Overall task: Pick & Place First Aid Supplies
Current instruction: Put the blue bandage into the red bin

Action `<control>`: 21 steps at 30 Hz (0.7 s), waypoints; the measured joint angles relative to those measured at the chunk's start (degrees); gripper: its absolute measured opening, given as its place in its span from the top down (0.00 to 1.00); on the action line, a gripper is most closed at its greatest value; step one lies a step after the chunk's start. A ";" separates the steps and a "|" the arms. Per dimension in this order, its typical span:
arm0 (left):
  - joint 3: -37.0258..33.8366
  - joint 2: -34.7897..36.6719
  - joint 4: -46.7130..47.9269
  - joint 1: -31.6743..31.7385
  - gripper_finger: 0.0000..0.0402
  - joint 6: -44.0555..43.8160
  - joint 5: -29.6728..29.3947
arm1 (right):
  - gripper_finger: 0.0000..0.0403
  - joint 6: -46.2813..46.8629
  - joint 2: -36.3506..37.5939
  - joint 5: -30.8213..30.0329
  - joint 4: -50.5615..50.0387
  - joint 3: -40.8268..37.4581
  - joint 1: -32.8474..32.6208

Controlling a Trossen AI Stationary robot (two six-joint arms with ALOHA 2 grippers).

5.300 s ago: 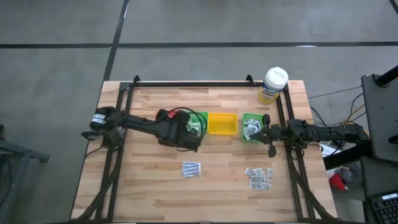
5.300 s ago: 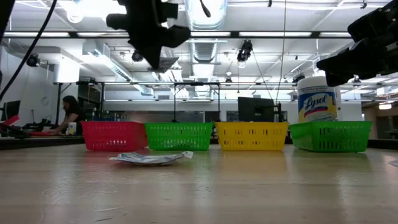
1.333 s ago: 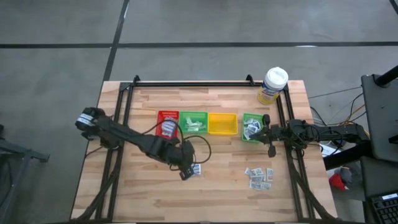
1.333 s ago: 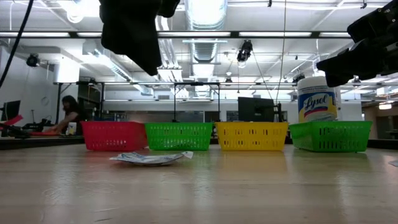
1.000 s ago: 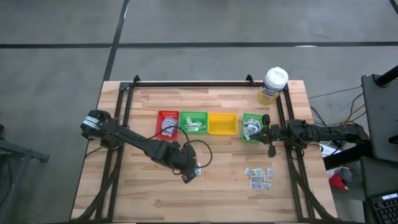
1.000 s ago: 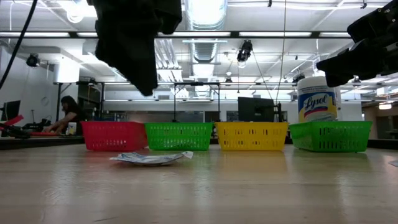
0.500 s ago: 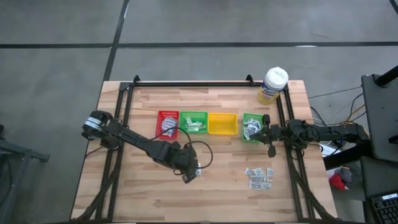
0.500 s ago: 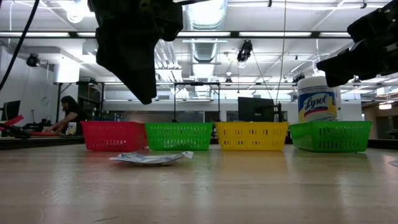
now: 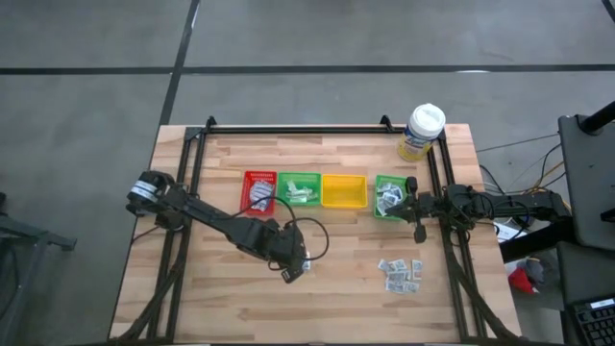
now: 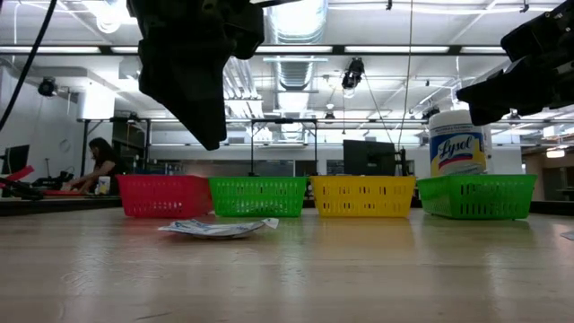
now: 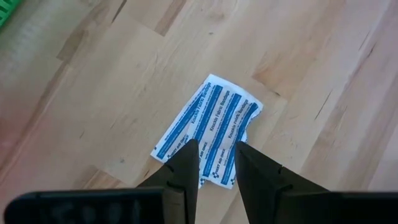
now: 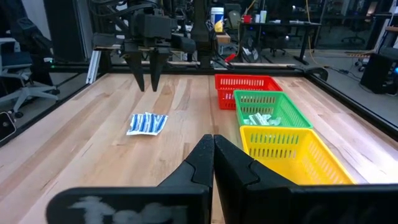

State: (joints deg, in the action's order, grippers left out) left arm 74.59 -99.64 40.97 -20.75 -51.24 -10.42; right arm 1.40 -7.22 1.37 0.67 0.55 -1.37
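Hovering above the blue-striped white strips [image 11: 208, 135], the left gripper [image 11: 216, 163] is hanging with its fingers parted and nothing between them. Those strips are lying flat on the bench [image 9: 346, 298], in front of the green tray beside the red one. At the right edge, the right gripper [image 12: 213, 155] is waiting clenched shut and empty.

Below my left gripper [image 11: 214, 163], black-fingered: white packets [image 11: 208, 130] striped blue with blue print, on pale blond wood table [image 11: 323, 74]. Beyond it, baskets [image 12: 247, 83] red, green, yellow, green. Tub [image 9: 422, 132] white-lidded, yellow label.
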 joint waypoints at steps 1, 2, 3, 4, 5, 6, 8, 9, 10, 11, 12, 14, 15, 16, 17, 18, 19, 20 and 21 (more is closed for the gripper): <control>0.00 -0.01 0.00 0.08 0.76 -0.30 0.01 | 0.98 0.07 0.00 0.00 0.00 -0.01 0.02; 0.00 0.00 0.00 0.25 0.76 -1.01 0.13 | 0.98 0.05 0.00 0.00 0.00 -0.01 0.01; 0.00 -0.01 0.00 0.45 0.76 -1.91 0.33 | 0.98 -0.02 0.00 0.00 -0.01 -0.01 0.01; 0.00 -0.01 0.04 0.66 0.76 -2.85 0.46 | 0.98 -0.01 0.00 0.00 0.00 0.01 0.01; -0.01 -0.01 0.18 0.87 0.76 -3.66 0.44 | 0.98 0.06 0.00 0.00 -0.01 0.00 0.02; 0.00 -0.01 0.46 1.07 0.76 -4.36 0.42 | 0.98 0.07 0.00 0.00 0.00 -0.01 0.02; -0.02 -0.04 1.45 1.42 0.76 -5.53 0.37 | 0.98 -0.03 0.00 0.00 0.00 0.00 0.00; -0.02 -0.14 1.96 1.58 0.76 -6.20 0.36 | 0.98 0.05 0.00 0.00 -0.01 -0.01 0.01; -0.02 -0.19 2.55 1.70 0.76 -7.08 0.36 | 0.98 0.08 0.00 0.00 0.00 -0.01 0.02; -0.04 -0.21 3.12 1.81 0.76 -7.81 0.38 | 0.98 0.04 0.00 0.00 -0.02 -0.01 0.00; -0.04 -0.23 3.66 1.87 0.76 -8.62 0.36 | 0.98 -0.03 0.00 0.00 0.00 -0.01 0.00; -0.04 -0.23 4.13 1.92 0.76 -10.08 0.34 | 0.98 0.06 0.00 0.00 -0.01 0.00 0.00; -0.04 -0.23 4.36 1.92 0.76 -10.95 0.25 | 0.98 0.05 0.00 0.00 -0.01 -0.01 0.01; -0.04 -0.23 4.91 1.92 0.76 -11.92 -0.01 | 0.98 -0.03 0.00 0.00 0.00 0.01 0.01; -0.06 -0.24 5.49 1.92 0.76 -13.01 -0.15 | 0.98 0.00 0.00 0.00 -0.01 -0.01 0.00; -0.09 -0.55 5.56 2.01 0.76 -14.03 -0.15 | 0.98 0.08 0.00 0.00 -0.02 0.01 0.02; -0.09 -0.93 5.51 2.11 0.76 -14.92 -0.21 | 0.98 0.08 0.01 0.00 0.00 -0.01 0.01; -0.11 -1.42 5.75 2.19 0.76 -15.82 -0.19 | 0.98 -0.01 0.00 0.00 -0.02 -0.01 0.02; -0.13 -2.14 6.02 2.31 0.76 -16.55 -0.19 | 0.98 -0.03 0.00 0.00 -0.02 0.01 0.00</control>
State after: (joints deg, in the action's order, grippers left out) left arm 74.45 -101.79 47.00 -18.44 -67.79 -10.61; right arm 1.37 -7.22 1.37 0.64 0.56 -1.36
